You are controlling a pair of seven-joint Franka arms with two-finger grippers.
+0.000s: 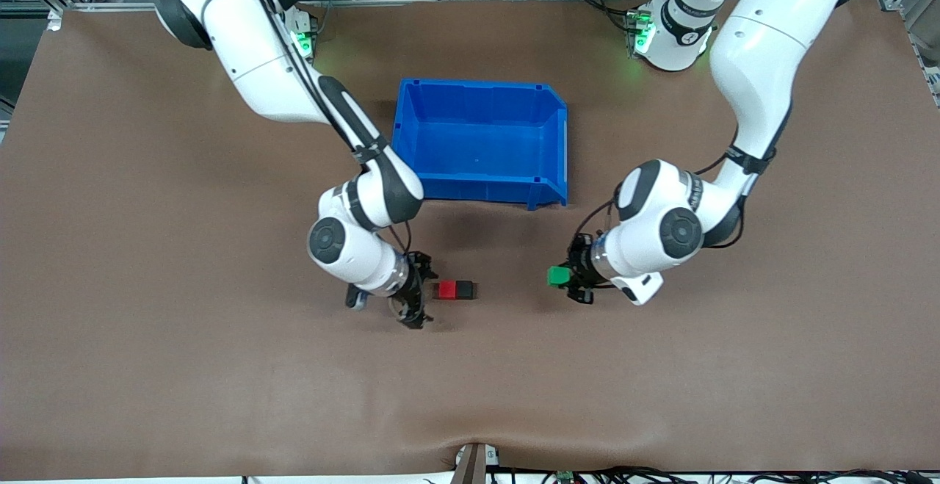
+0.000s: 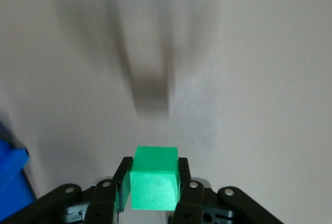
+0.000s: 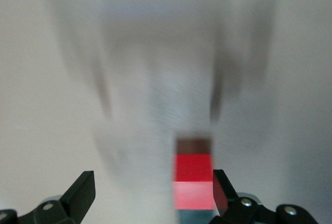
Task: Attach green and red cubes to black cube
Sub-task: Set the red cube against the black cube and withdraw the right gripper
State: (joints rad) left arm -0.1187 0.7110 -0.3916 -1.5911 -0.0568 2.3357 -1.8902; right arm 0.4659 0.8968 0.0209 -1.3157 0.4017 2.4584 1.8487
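Note:
The red cube and the black cube lie on the table touching side by side, the red one toward the right arm's end. My right gripper is open just beside the red cube. In the right wrist view the red cube sits close to one finger, with the black cube just past it and the right gripper spread wide. My left gripper is shut on the green cube, held toward the left arm's end from the black cube. The green cube fills the left gripper.
A large blue bin with nothing in it stands farther from the front camera than the cubes, between the two arms; its corner shows in the left wrist view. Brown table surface lies all around the cubes.

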